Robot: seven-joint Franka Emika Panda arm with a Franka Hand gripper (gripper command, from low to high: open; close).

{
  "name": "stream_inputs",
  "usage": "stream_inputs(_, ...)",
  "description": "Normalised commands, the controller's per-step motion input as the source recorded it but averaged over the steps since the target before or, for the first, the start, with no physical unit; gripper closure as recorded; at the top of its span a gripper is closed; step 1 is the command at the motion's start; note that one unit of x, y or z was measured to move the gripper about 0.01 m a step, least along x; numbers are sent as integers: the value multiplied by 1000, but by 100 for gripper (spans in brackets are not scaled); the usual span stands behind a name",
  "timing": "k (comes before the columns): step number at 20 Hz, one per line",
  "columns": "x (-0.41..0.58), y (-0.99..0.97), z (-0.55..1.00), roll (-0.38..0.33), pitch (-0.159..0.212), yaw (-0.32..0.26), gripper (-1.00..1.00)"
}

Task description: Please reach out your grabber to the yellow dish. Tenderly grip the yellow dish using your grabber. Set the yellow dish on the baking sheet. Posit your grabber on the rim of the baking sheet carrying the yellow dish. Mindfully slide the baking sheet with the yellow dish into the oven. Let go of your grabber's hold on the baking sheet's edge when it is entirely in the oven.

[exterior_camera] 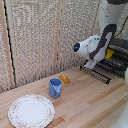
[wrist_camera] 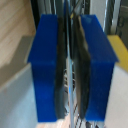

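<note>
With the small bright yellow dish on the dark wire-barred baking sheet, the blue-tipped grabber is clenched on that sheet's rim; sliding into the oven and release remain.

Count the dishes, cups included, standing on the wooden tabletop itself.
2: the patterned white plate at the near corner on the exterior view's left, and the blue cup just behind it. The arm may hide others.

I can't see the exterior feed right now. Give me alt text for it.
The white arm's pincer is down at the front edge of the baking sheet pulled out of the oven, with the yellow dish behind the arm. On the wooden table stand a blue cup, an orange block and a patterned plate.
</note>
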Motion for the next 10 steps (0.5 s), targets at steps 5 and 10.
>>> stream_inputs(5,4,-829,175,-111,65,0,100)
stream_inputs(10,15,-618,228,-133,65,8,100)
